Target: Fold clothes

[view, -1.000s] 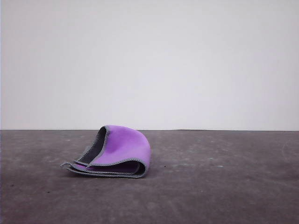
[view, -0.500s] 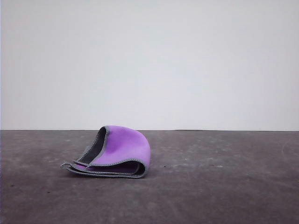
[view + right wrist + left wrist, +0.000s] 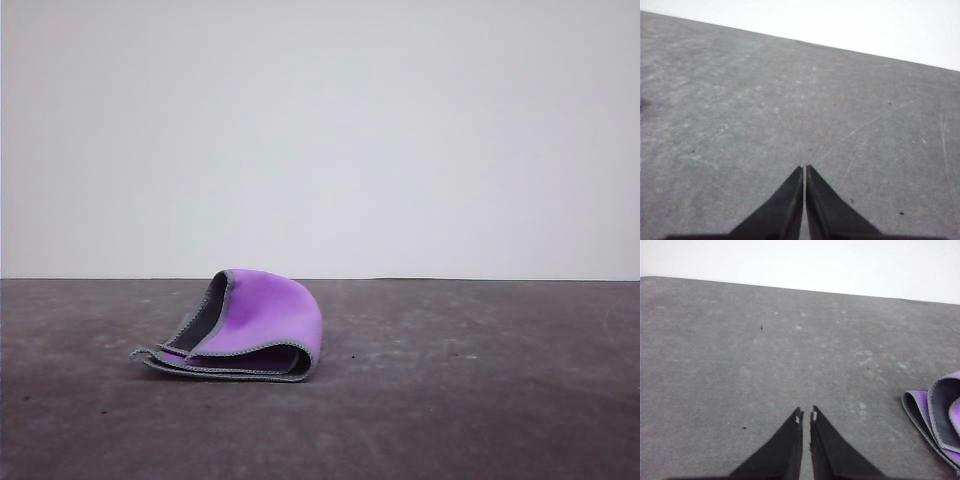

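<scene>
Purple face: outermost on the cloth (image 3: 262,318), bulging up in a rounded hump toward the right end of the bundle, front view.
Dark grey face: visible inside the raised flap at the left of the hump, and as a lining band in the left wrist view (image 3: 940,415).
Edging: light grey stitching runs along every visible layer edge.
Cloth state: folded over itself, several layers stacked flat at the base, upper layer curled and standing off the rest.
Cloth position: on the grey table (image 3: 480,400), left of centre in the front view, about midway between the near edge and the far table line.
Long axis: runs left–right across the front view, roughly parallel to the far table edge.
Pointing: closed rounded fold at the right end; open layered edges taper to a low tip at the left end.
Left gripper (image 3: 806,415): black tapered fingers nearly together, a thin slit between the tips, nothing held; over bare table, cloth off to one side and apart from it.
Right gripper (image 3: 804,169): black fingers drawn together, tips almost touching, nothing between them; over bare table with faint scratches.
Table surface: matte dark grey, speckled with pale scuffs and small dark specks.
Background: plain white wall (image 3: 320,130) behind the table.
</scene>
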Action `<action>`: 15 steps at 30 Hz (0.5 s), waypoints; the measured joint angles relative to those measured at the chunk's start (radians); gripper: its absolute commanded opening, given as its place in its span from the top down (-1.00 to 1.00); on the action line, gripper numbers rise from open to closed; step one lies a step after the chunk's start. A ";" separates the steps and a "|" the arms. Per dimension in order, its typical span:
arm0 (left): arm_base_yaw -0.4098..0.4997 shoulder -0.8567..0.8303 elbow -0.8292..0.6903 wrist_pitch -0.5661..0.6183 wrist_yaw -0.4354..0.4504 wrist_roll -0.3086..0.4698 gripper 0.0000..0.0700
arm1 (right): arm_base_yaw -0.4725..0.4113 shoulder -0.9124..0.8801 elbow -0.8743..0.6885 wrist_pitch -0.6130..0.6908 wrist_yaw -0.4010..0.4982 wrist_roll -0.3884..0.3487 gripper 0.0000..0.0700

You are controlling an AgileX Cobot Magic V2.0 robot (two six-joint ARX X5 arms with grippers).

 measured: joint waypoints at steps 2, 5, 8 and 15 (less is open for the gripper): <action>0.000 0.000 0.000 0.000 0.000 0.000 0.95 | 0.000 0.000 -0.005 0.012 0.001 0.005 0.99; 0.000 0.000 0.000 0.000 0.000 0.000 0.95 | 0.000 0.000 -0.005 0.013 0.005 0.006 0.99; 0.000 0.000 0.000 0.000 0.000 0.000 0.95 | 0.000 0.000 -0.006 0.018 0.006 0.006 0.99; 0.000 0.000 0.000 0.000 0.000 0.000 0.95 | 0.000 0.000 -0.007 0.020 0.006 0.006 0.99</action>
